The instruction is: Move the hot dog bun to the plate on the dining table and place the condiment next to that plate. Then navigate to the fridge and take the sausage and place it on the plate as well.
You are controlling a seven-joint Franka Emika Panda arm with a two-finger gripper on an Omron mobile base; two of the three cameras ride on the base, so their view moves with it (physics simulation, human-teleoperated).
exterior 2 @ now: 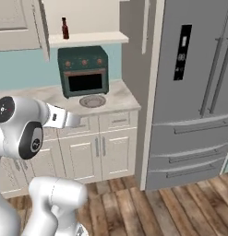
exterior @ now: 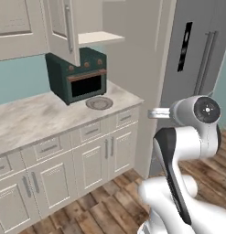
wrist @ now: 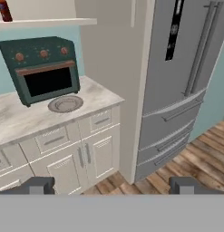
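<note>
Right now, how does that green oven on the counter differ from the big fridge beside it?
The toaster oven is dark green, small and sits on the counter; the fridge is grey, tall and stands on the floor. The oven has round knobs and a horizontal handle; the fridge has long vertical handles and drawers below. Both are shut.

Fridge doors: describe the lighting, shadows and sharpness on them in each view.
Right base view: the fridge is evenly lit, matte grey, no glare, edges slightly soft. Hand view: the fridge is equally flat, with faint shading under its handles. Left base view: the fridge looks darker, partly hidden by the arm.
</note>
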